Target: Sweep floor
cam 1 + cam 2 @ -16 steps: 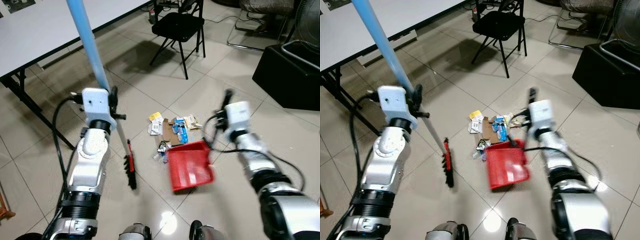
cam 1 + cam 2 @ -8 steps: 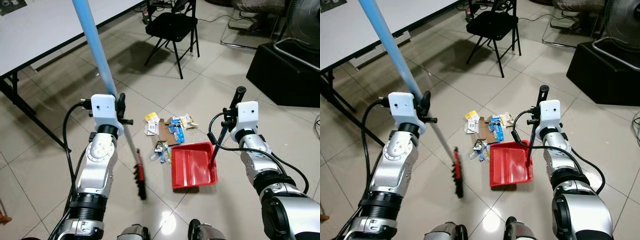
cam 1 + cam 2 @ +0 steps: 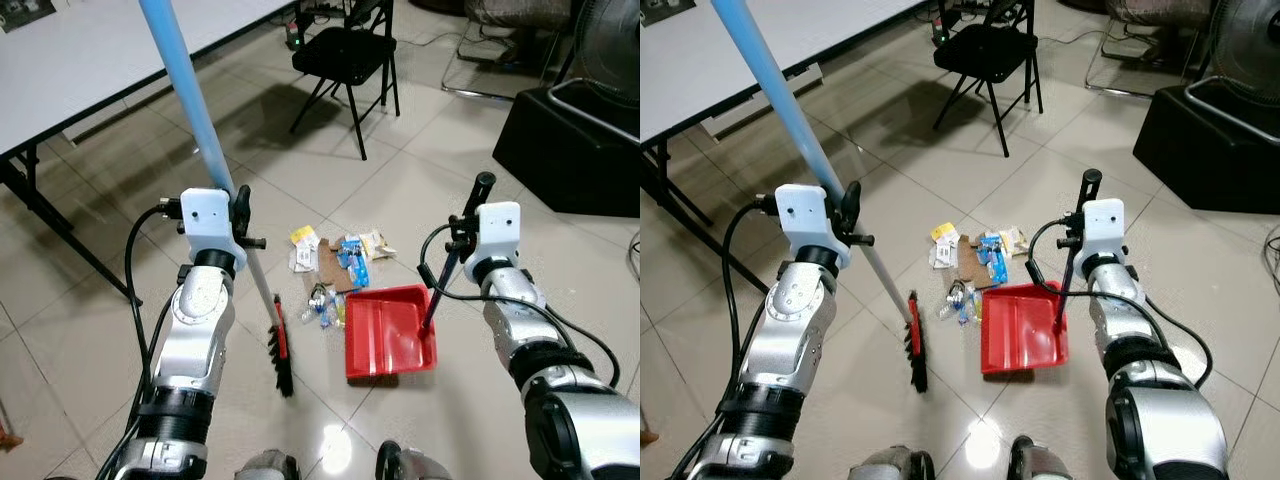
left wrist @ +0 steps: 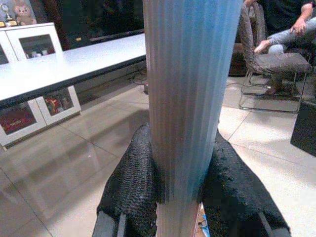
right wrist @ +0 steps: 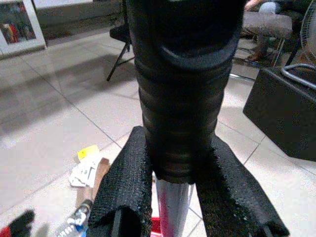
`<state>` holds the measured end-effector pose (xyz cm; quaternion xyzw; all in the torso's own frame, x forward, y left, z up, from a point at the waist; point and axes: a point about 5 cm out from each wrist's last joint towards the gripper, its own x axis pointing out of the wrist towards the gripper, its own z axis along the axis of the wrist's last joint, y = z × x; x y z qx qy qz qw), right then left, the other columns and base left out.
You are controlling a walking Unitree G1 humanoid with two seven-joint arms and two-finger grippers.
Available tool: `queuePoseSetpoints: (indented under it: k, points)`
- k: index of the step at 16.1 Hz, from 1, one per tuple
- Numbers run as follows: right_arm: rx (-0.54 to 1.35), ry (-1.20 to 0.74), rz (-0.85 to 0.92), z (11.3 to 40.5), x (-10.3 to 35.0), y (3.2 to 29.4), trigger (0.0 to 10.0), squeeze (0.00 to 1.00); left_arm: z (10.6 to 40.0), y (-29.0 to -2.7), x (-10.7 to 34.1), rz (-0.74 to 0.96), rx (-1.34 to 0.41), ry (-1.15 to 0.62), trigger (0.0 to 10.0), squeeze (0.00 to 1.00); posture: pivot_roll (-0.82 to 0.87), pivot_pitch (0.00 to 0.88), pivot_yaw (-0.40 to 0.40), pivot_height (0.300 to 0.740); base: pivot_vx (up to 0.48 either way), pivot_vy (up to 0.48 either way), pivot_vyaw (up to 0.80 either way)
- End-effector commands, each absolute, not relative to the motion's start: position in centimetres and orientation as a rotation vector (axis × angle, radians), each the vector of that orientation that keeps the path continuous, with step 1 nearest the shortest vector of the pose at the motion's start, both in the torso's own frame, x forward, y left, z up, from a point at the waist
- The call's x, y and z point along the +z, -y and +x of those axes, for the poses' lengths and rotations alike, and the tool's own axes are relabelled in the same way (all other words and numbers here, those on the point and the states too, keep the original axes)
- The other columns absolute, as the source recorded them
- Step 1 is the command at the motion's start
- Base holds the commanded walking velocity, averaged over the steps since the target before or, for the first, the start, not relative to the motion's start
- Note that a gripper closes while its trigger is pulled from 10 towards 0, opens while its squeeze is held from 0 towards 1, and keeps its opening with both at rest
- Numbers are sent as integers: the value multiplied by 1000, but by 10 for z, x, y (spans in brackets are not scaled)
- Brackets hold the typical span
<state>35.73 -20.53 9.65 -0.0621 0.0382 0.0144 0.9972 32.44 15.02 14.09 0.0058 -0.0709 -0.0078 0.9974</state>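
The left gripper [image 4: 180, 197] is clenched on the broom [image 3: 205, 160] handle, its bristle head on the floor left of the litter pile [image 3: 335, 265]. The right gripper [image 5: 177, 197] clamps the red dustpan [image 3: 388, 335] handle, pan mouth just beside the pile, positioned to receive debris in 1 sweep.

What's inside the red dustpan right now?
The dustpan looks bare inside: red floor, no litter. The litter lies on the tiles at its open edge. Its handle hides a strip near the back wall.
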Motion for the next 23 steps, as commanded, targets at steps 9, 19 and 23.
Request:
queuePoseSetpoints:
  k: [9, 19, 23]
  points:
    - [32, 10, -112, 362, 113, 206, 10000, 0, 326, -153, 152, 21, -13, 204, 10000, 0, -16, 72, 58, 740, 245, 0, -164]
    - [32, 9, -106, 362, 112, 206, 10000, 0, 326, -156, 155, 26, -2, 214, 10000, 0, -13, 84, 56, 740, 262, 0, 0]
    - [33, 8, -108, 362, 112, 206, 10000, 0, 326, -157, 154, 27, -1, 213, 10000, 0, -15, 87, 56, 740, 329, 0, 0]
